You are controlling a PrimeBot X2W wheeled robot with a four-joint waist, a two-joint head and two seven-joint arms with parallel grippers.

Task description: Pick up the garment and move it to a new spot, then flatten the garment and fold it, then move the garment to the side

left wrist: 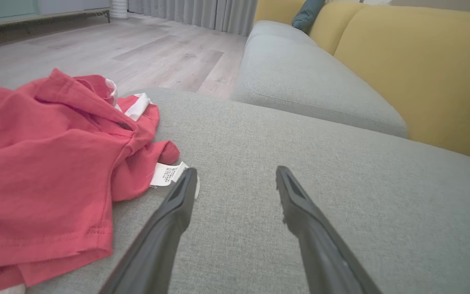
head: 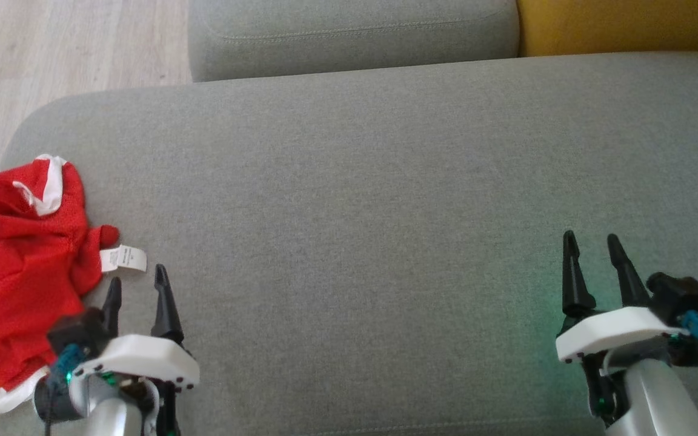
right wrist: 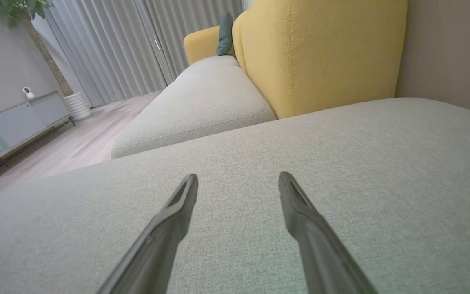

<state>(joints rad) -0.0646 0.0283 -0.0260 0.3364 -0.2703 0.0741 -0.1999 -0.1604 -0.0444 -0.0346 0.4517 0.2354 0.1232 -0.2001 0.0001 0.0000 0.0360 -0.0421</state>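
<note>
Red garment (head: 19, 266) lies crumpled on grey sofa (head: 385, 200).

Red mesh-knit garment (head: 16, 266), woven cushion (head: 385, 212)

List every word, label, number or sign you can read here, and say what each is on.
White care tag sewn to the red garment: rows of dark print, too small and blurred to read.
Nothing else here carries readable text, brand or numbers.

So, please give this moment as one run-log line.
garment: crumpled, left end of cushion | left gripper: open, beside it | right gripper: open, empty
</note>
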